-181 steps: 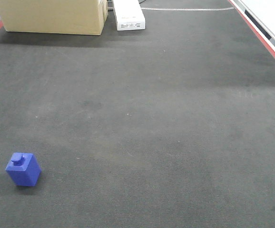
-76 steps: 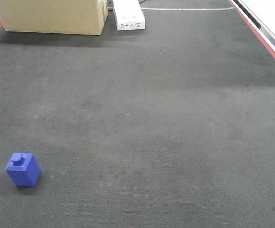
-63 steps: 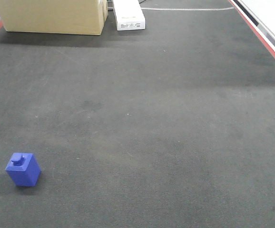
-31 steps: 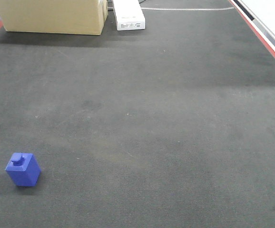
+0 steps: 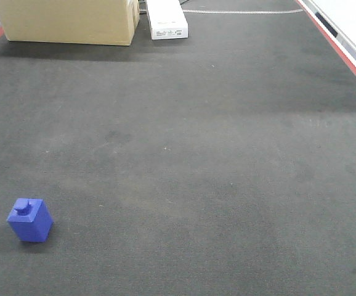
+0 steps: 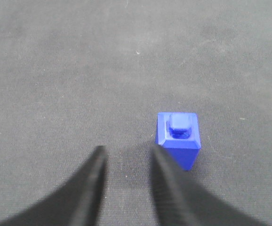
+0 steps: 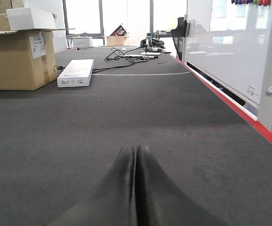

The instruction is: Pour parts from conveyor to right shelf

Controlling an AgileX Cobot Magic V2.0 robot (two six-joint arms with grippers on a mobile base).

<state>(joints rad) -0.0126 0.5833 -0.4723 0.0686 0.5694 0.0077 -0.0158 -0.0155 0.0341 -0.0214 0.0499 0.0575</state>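
Left wrist view: left claw (image 6: 126,157) hung apart, empty, above conveyor (image 6: 79,56); blue part (image 6: 178,136) stood upright toward conveyor's left edge, just outside one finger. Right claw (image 7: 136,157) was pressed together, empty. Conveyor's far edge held cardboard box (image 5: 67,21), white box (image 5: 165,21).

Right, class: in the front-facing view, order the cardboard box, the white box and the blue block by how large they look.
1. cardboard box, largest, though cropped.
2. white box and blue block look alike; the block is nearer the camera, so no ranking.
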